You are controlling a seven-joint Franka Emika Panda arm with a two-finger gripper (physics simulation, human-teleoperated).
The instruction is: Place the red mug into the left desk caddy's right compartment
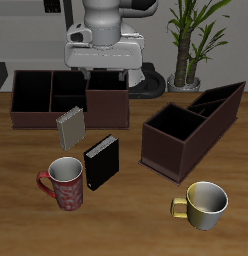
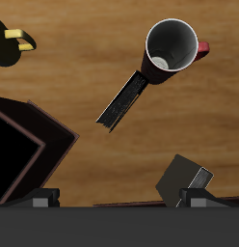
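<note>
At the counter's back edge I am seeing the claw (image 1: 104,72) hanging high, touching nothing; its fingertips (image 2: 195,198) are standing wide apart and empty. The red mug (image 1: 64,183) is sitting upright near the front edge, beside a black book (image 1: 101,163). The left desk caddy (image 1: 193,127) is standing square-on, its right compartment (image 1: 176,128) facing up.

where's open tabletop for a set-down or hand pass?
Open wood tabletop: front strip between the speckled red mug and yellow-gold mug, and ahead of the skewed dark brown caddy. Crowded: around the black book and grey book, near the square-on caddy.
</note>
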